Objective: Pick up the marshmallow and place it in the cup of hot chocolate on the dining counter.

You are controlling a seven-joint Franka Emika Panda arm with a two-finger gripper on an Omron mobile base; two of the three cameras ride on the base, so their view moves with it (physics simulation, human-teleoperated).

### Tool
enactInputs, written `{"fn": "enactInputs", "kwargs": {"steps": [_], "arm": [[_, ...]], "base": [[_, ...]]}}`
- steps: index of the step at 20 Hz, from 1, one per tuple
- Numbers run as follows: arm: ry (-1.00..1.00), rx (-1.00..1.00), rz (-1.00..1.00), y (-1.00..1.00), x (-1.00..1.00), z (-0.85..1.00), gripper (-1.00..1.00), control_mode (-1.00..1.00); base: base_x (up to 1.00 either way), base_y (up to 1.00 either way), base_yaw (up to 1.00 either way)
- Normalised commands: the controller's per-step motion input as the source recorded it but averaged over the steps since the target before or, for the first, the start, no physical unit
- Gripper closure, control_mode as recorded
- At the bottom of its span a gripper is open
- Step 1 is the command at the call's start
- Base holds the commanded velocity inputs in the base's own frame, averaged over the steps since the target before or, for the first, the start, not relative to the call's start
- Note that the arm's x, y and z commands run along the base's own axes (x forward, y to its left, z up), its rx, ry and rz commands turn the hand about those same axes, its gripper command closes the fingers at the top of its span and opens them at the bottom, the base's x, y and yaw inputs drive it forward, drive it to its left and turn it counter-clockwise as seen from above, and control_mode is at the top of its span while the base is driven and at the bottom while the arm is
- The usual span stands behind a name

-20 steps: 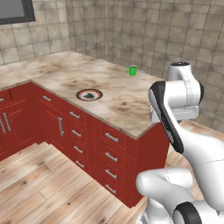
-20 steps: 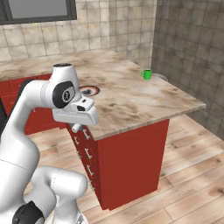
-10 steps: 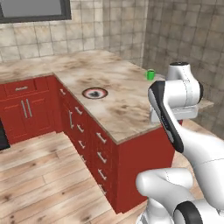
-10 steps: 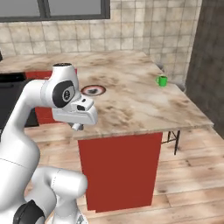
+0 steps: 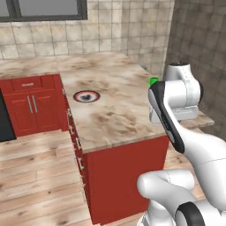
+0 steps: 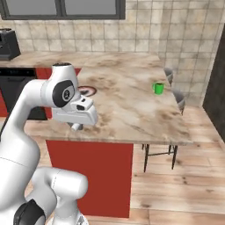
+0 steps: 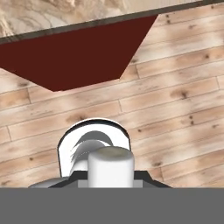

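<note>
The marshmallow (image 7: 110, 163), a stubby white cylinder, sits between my gripper's (image 7: 110, 176) dark fingertips at the bottom of the hand view, with wooden floor beyond it. In the right base view the gripper (image 6: 77, 127) hangs under the hand just off the near edge of the dining counter (image 6: 127, 110). The green cup of hot chocolate (image 6: 158, 88) stands far across the marbled top, near its right edge. From the left base view the cup (image 5: 152, 81) peeks out behind my arm, and the gripper is hidden by the hand.
A round plate with a black-and-red rim (image 5: 86, 96) lies on the counter left of the arm. Two stools (image 6: 179, 99) stand by the counter's right side. The red cabinet side (image 7: 74, 57) drops below the counter edge. A black appliance (image 5: 5, 119) stands at far left.
The whole scene has shifted in both base views: the base has swung round the counter's end. The arm keeps its pose, and the cup now sits nearer the arm.
</note>
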Motion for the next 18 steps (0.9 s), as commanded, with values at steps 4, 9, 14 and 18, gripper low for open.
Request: {"fn": "enactInputs", "kwargs": {"steps": [4,9,14,18], "arm": [[0.0,0.0,0.0,0.0,0.0,0.0,1.0,1.0],[0.0,0.0,0.0,0.0,0.0,0.0,1.0,1.0],[0.0,0.0,0.0,0.0,0.0,0.0,1.0,1.0],[0.0,0.0,0.0,0.0,0.0,0.0,1.0,1.0]], "base": [[0.1,-1.0,0.33],[0.1,-1.0,0.33],[0.05,-1.0,0.42],[0.02,-1.0,0.42]]}}
